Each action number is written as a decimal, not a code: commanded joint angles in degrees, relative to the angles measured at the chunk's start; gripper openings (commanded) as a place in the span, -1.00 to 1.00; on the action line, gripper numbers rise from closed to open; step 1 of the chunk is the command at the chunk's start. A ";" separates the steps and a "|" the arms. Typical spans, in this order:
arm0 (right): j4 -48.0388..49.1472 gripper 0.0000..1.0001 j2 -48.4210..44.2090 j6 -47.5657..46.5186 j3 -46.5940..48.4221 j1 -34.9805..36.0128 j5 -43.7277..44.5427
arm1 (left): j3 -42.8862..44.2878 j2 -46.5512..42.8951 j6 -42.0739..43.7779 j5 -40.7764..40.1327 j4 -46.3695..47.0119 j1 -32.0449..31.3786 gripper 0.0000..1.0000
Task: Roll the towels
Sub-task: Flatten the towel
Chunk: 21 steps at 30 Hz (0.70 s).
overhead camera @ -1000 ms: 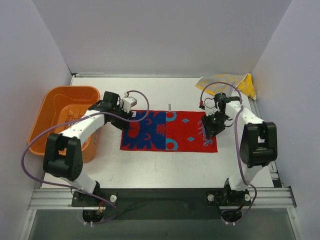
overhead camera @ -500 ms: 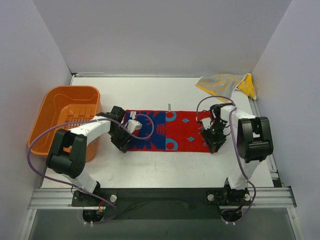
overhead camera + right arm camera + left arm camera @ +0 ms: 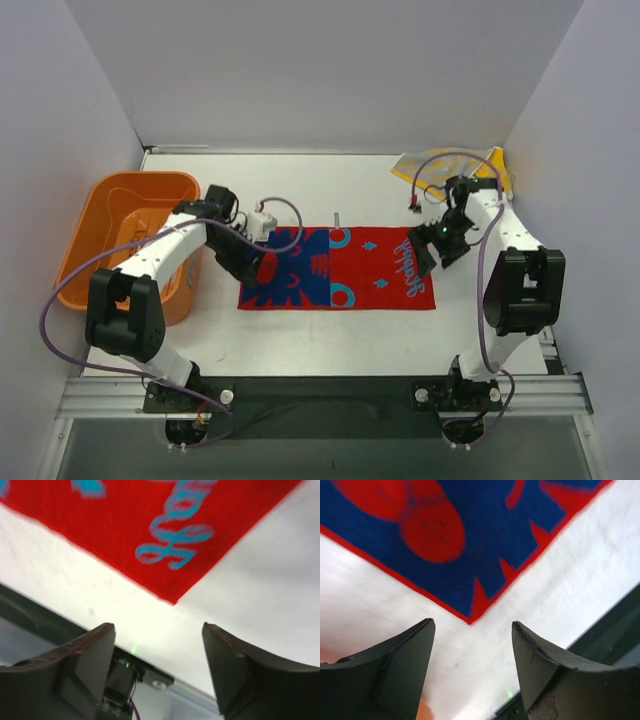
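A white table [image 3: 340, 335] boxed in by pale walls [image 3: 320, 70] carries everything. The red and blue towel [image 3: 340, 268] lies spread flat at the middle of the table, long side running left to right: the blue half with red shapes is on the left, the red half with turquoise print on the right. The yellow towel [image 3: 455, 163] sits crumpled in the far right corner, well apart from it. An orange plastic tub [image 3: 140, 178] stands along the left edge.

The left gripper [image 3: 252, 265] hovers over the towel's left end. Its wrist camera shows the jaws standing wide with nothing between them and a corner of the cloth just ahead. The right gripper [image 3: 430, 250] hangs over the right end, likewise spread wide and empty, above a red corner.

The cloth looks thin, light and limp. It should fold or bunch at a touch and slide on the smooth table rather than hold a shape. A roll probably wants a pinch at both corners of one edge, with the cloth turned over evenly so the roll does not skew.
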 commanded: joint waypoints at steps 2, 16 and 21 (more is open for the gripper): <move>-2.81 0.67 3.77 3.58 15.53 -4.15 -5.48 | 13.07 2.44 -0.65 3.74 1.95 3.43 0.49; 4.22 -0.01 30.40 11.42 42.82 -4.18 1.11 | 33.39 23.46 -12.44 -6.72 12.16 6.25 0.38; 5.45 -0.03 33.31 11.15 43.35 -3.56 2.08 | 36.38 27.60 -13.84 -9.45 12.25 6.60 0.37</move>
